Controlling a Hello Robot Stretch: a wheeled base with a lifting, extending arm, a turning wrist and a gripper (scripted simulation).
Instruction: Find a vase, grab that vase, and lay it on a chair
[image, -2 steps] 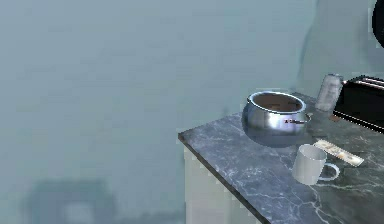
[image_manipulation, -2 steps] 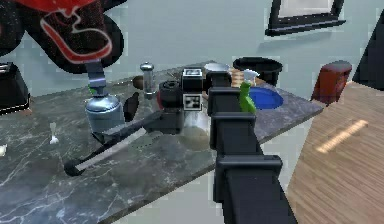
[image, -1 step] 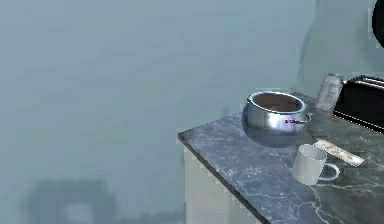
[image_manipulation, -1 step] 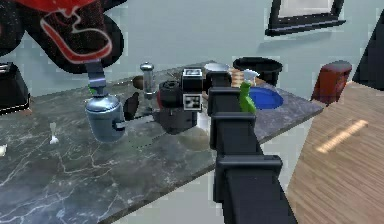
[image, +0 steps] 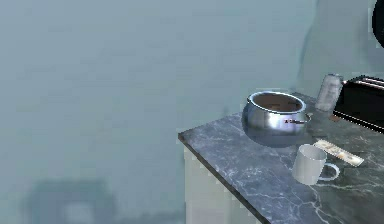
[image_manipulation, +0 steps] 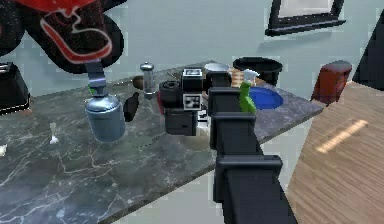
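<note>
1. In the arm side view, the claw (image_manipulation: 172, 108) stood at the far end of the arm (image_manipulation: 240, 150), above the marble counter (image_manipulation: 60, 170). Items stood on the counter at and behind the claw. We therefore could not tell how its fingers were set, or whether it held anything.
2. Left of the claw and near it stood a steel pot (image_manipulation: 105, 120). A shaker (image_manipulation: 147, 76) stood beyond the pot, and a black appliance (image_manipulation: 10, 88) stood far to the left.
3. Right of the claw, just beside the arm, a small green thing (image_manipulation: 245, 97) stood by a blue plate (image_manipulation: 270, 99). We could not confirm that this thing was the vase.
4. Well to the right of the claw, past the counter's end, stood a reddish-brown thing (image_manipulation: 335, 78).
5. In the forward view, a white mug (image: 315, 165) stood on the counter.
</note>
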